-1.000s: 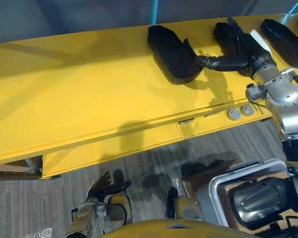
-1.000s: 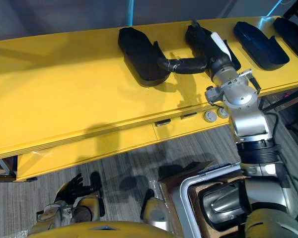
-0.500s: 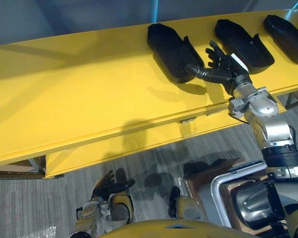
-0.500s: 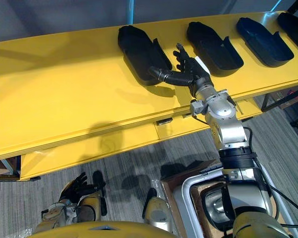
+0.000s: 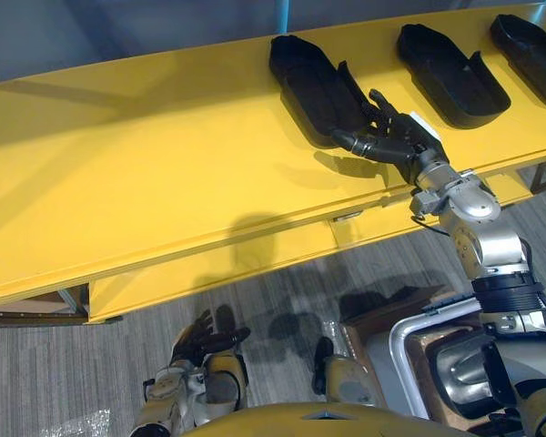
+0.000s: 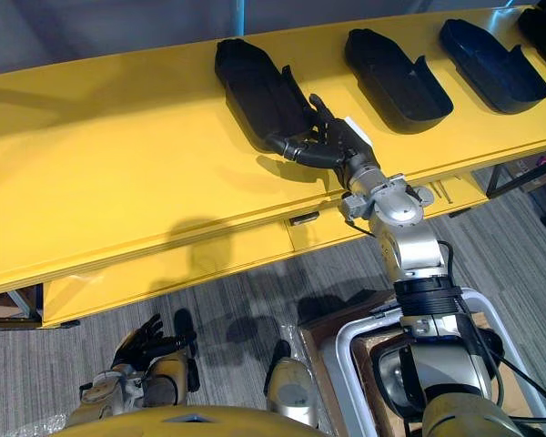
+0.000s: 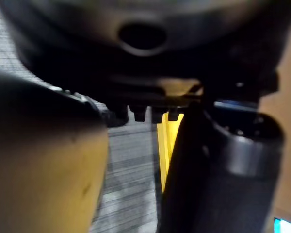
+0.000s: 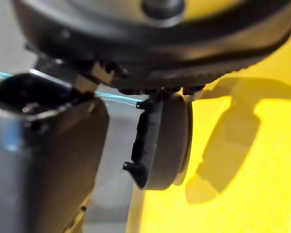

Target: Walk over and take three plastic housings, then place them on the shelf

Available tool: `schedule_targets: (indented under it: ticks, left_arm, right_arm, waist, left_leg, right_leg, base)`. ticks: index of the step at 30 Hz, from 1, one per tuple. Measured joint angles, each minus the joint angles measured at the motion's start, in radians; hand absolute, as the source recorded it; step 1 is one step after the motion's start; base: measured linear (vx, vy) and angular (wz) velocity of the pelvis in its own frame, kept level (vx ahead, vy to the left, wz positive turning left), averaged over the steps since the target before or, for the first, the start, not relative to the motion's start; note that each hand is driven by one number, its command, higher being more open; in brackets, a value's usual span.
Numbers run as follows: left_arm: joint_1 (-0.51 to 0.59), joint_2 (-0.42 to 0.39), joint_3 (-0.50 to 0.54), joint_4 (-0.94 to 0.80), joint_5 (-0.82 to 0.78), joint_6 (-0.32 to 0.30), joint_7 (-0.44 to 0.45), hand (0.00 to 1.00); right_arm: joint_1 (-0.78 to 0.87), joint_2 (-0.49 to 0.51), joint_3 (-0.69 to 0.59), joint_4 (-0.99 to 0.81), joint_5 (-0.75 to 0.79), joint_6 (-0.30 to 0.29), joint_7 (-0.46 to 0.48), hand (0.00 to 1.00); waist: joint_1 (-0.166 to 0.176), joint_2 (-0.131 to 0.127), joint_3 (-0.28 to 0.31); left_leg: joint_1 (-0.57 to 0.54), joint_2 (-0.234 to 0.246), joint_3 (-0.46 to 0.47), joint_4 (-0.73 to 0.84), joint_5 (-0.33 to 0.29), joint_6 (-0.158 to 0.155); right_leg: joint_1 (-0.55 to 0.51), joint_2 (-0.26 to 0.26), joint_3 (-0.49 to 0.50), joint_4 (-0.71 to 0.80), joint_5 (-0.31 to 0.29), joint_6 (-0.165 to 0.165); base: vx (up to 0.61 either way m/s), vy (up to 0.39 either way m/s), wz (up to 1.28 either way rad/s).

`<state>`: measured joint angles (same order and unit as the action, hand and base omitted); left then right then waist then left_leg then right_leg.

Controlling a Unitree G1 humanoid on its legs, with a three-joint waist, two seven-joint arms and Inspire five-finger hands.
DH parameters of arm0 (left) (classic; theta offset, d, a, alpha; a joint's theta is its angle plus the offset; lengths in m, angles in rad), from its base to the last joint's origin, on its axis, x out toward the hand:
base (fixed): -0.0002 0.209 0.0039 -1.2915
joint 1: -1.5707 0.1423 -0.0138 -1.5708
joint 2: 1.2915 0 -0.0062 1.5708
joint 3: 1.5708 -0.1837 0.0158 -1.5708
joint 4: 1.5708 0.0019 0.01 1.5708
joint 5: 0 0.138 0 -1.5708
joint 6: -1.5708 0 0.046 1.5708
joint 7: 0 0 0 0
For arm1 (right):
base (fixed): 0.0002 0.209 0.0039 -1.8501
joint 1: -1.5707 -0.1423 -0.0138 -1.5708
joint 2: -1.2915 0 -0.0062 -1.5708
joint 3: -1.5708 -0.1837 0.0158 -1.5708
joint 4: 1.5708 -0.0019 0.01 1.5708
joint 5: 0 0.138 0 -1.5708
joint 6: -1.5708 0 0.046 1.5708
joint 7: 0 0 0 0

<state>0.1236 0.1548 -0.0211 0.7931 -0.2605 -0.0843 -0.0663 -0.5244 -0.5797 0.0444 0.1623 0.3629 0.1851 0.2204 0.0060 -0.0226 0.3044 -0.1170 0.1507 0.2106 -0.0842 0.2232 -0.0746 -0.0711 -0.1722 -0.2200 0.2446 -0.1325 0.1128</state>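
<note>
The right arm [image 6: 408, 244] is presenting as silver-grey metal, built of rounded cylindrical segments, with a black ribbed collar [image 6: 425, 289] banding it lower down. A round polished wrist joint [image 6: 389, 198] is carrying the right hand [image 6: 332, 146], which is showing dark throughout, with slim segmented fingers [image 6: 320, 116] and a white patch [image 6: 355, 128] near the wrist. The left hand [image 5: 200, 339] is showing equally dark, on a silver-grey left arm [image 5: 168, 401].

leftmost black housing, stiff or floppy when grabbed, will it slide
Probably stiff: the leftmost black housing keeps a moulded open-shell shape. Likely light, being hollow. It may slide on the smooth yellow table if the right hand pushes it.
</note>
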Motion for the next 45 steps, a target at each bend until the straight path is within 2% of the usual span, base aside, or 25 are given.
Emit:
schedule_targets:
  ticks: [14, 27, 45]
  left_arm:
    - [-0.001, 0.002, 0.001, -0.018, 0.000, 0.001, 0.000, 1.00]
    - [-0.005, 0.008, 0.007, -0.018, 0.000, 0.001, 0.001, 1.00]
    - [-0.010, 0.008, 0.006, -0.017, 0.000, 0.001, 0.000, 1.00]
  right_arm:
    - [0.001, 0.009, 0.006, -0.003, -0.044, -0.057, 0.036, 1.00]
    - [0.037, 0.008, 0.010, -0.088, -0.087, -0.057, 0.037, 1.00]
    - [0.038, 0.008, 0.024, -0.118, -0.084, -0.058, 0.057, 1.00]
  waist:
    - [-0.005, -0.004, 0.026]
    - [-0.010, -0.014, 0.039]
    - [-0.014, -0.008, 0.054]
  left_leg:
    - [0.004, 0.000, 0.000, 0.000, -0.001, 0.000]
    - [0.004, 0.000, 0.000, 0.001, -0.005, -0.003]
    - [0.005, -0.001, -0.014, 0.001, -0.007, -0.006]
  right_leg:
    - [0.001, 0.000, 0.001, 0.000, -0.001, -0.001]
    - [0.000, 0.002, 0.000, -0.009, -0.001, -0.001]
    - [0.015, 0.003, -0.018, -0.021, -0.001, -0.002]
  base:
    - [0.00, 0.000, 0.00]
    - [0.00, 0.000, 0.00]
    - [0.00, -0.001, 0.01]
